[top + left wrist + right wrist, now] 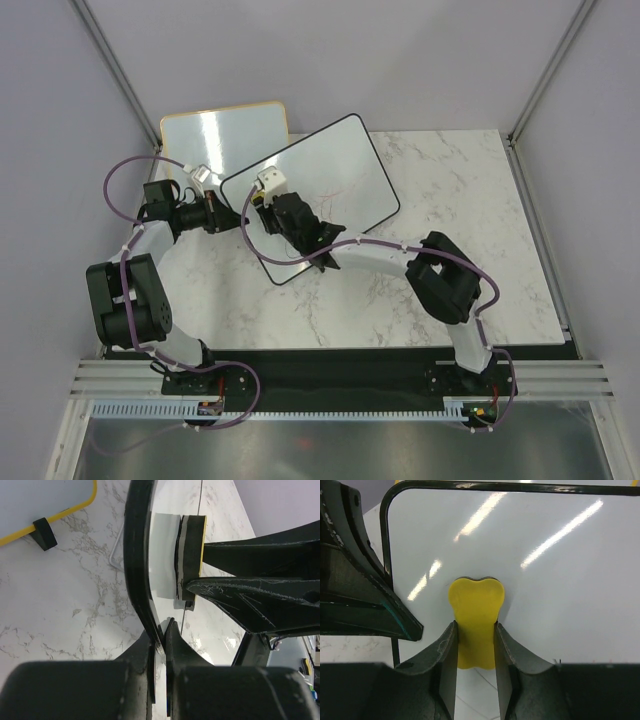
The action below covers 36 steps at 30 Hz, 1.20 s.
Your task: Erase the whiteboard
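The whiteboard [340, 170], white with a thin black frame, lies tilted on the marble table [450, 260]. Faint marks show near its middle. My left gripper [232, 213] is shut on the board's left edge; in the left wrist view the black frame [137, 565] runs between its jaws [161, 635]. My right gripper [268, 205] is shut on a yellow eraser [476, 615] and presses it flat on the board [560, 580] near the left corner. The eraser's grey felt and yellow back also show in the left wrist view [189, 545].
A smaller orange-framed whiteboard [222, 135] lies at the back left, partly under the big board, with a black foot [44, 532]. The table's right end [480, 200] holds nothing. Frame posts stand at the back corners.
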### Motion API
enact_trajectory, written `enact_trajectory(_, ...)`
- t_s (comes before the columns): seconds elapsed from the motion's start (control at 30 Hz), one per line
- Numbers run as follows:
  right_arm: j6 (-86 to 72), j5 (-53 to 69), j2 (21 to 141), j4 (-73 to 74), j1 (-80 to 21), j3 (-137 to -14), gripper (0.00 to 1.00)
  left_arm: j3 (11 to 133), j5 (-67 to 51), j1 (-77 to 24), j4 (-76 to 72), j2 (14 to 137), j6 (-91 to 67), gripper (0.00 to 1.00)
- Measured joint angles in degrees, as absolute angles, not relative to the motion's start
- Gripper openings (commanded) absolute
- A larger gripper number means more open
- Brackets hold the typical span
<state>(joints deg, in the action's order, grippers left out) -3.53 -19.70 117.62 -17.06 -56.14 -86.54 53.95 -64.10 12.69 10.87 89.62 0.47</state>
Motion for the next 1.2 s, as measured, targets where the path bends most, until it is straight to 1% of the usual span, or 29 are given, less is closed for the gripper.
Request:
enact_trajectory(0.13, -5.52, -17.93, 116.84, -18.02, -54.98, -85.17, 0.0, 54.02, -64.01, 12.67, 10.63, 89.62, 0.49, 0.02)
enact_trajectory(0.27, -7.16, -17.72, 113.54, -19.33, -51.4, -79.55, 0.0, 54.06, -64.4, 12.62, 10.66, 89.62, 0.86, 0.02)
enact_trajectory(0.53, -9.63, -22.28, 107.98, -19.77, -33.56, -69.17, 0.0, 54.06, -64.9, 12.6, 10.87, 89.6, 0.89, 0.02)
enact_trajectory(0.63, -9.67, -24.4, 107.92, -18.83, -30.46, -67.46, 0.0, 54.06, -65.1, 12.56, 10.96, 89.58, 0.91, 0.02)
enact_trajectory(0.77, -9.32, -26.28, 107.9, -18.68, -31.68, -67.37, 0.0, 54.06, -65.12, 12.56, 11.07, 89.52, 0.93, 0.02)
enact_trajectory(0.87, -8.8, -27.97, 107.94, -18.48, -34.57, -67.42, 0.0, 54.06, -65.1, 12.56, 11.11, 89.52, 0.91, 0.02)
enact_trajectory(1.03, -7.57, -30.09, 109.69, -19.33, -43.94, -70.24, 0.0, 54.06, -64.53, 12.69, 11.68, 89.52, 0.91, 0.02)
enact_trajectory(1.2, -7.46, -27.64, 113.82, -21.34, -53.47, -77.25, 0.0, 54.06, -64.01, 12.75, 11.68, 89.52, 0.93, 0.02)
